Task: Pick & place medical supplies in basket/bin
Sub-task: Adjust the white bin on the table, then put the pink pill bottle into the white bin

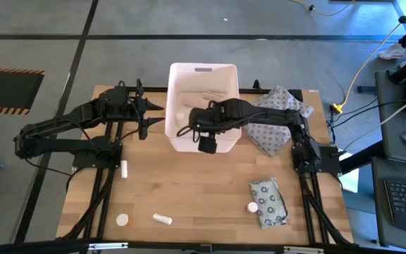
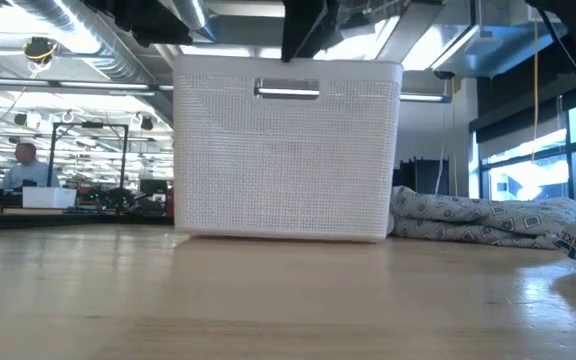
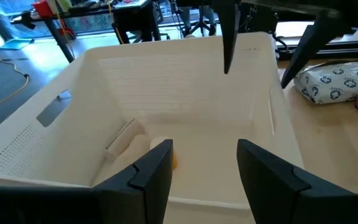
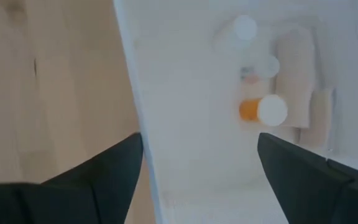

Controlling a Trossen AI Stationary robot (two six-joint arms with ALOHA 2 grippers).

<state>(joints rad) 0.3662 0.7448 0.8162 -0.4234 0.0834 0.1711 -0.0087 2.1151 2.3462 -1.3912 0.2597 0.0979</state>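
Note:
The white bin (image 1: 203, 77) stands at the table's far middle, handle slot (image 2: 287, 91) facing the near edge. Inside lie an orange bottle with a white cap (image 4: 263, 111), a white bottle (image 4: 244, 28), a small vial (image 4: 260, 65) and tan rolls (image 4: 294, 74). My right gripper (image 4: 197, 180) hangs open and empty above the bin's near wall (image 4: 135, 93), pointing down. My left gripper (image 3: 204, 180) is open and empty, level at the bin's left rim, looking in. On the table lie a ring-printed grey packet (image 1: 268, 203) and several small bottles.
A grey dotted cloth bundle (image 1: 277, 120) lies right of the bin. Loose on the wood are a white vial (image 1: 124, 168), a white-capped bottle (image 1: 122, 219), a white bottle (image 1: 162, 219) and a small bottle (image 1: 251, 207) beside the packet. Bare wood lies between them.

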